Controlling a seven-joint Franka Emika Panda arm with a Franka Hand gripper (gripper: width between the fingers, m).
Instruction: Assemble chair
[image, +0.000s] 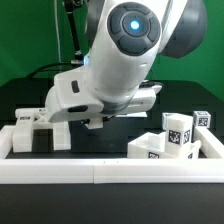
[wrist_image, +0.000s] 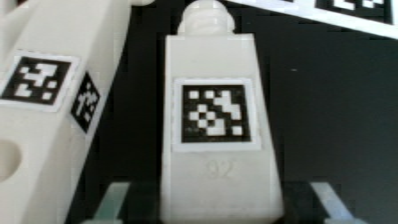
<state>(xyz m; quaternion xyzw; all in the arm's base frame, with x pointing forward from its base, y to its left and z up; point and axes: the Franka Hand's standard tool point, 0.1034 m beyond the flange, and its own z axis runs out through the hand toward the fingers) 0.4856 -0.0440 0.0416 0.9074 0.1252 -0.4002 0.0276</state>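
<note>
Glossy white rounded arm (image: 105, 75); dark round cap (image: 132, 25) with a blue centre.

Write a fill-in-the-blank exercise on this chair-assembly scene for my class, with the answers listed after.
1. The table is ___ in colour.
2. The backdrop is ___.
3. In the wrist view, the bar lies between the two ___ of the pincer.
4. The bar's tag is black and ___.
Missing words: black; green; fingers; white.
</note>
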